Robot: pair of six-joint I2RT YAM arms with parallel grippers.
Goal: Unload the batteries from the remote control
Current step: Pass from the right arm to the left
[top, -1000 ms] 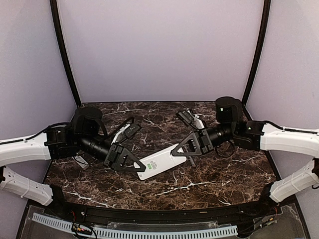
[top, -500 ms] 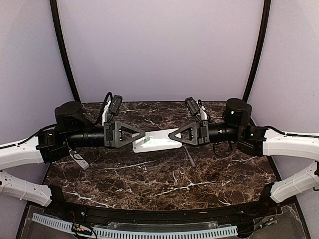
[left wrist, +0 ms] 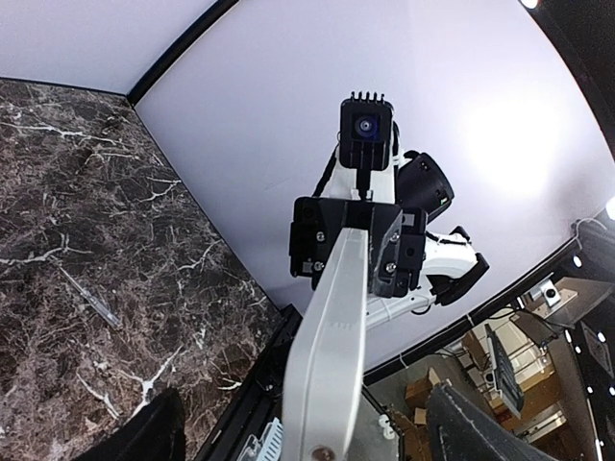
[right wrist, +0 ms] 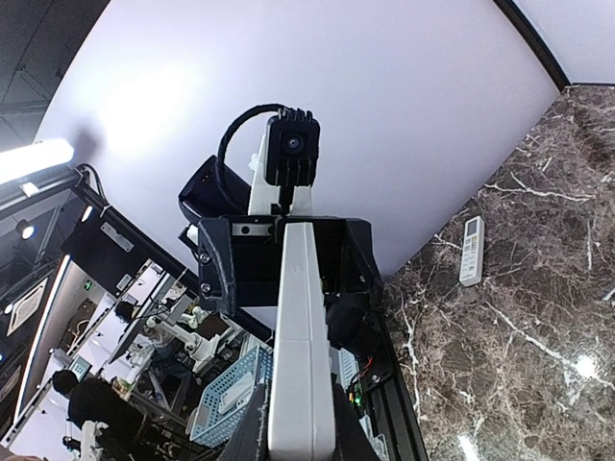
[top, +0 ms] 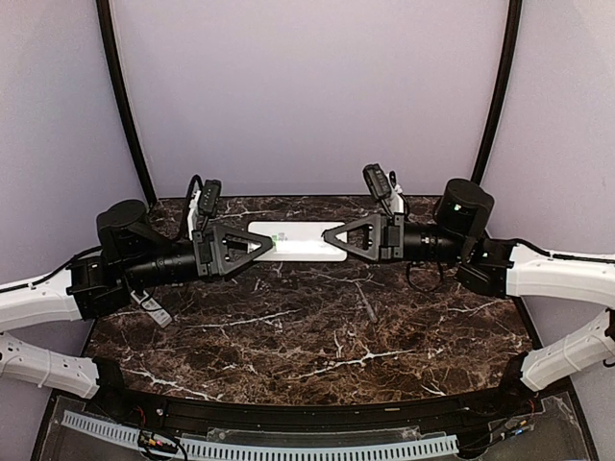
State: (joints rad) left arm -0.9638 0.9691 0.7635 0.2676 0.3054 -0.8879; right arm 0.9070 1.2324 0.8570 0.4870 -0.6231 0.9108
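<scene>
- Still early: the remote (top: 303,242) hangs level above the table (top: 288,336). The right gripper (top: 332,240) clamps one end, and the left gripper (top: 264,246) has its jaws wide around the other.
- No batteries plainly out; unloading seems left to do.
- Against a second ago: remote higher, level, further back; left jaws wider.

Top view overhead; wrist views face each other along remote (top: 298,241)

Dark marble table (top: 317,346): small white remote (top: 154,309) left, slim grey stick (top: 368,305) centre.
</scene>
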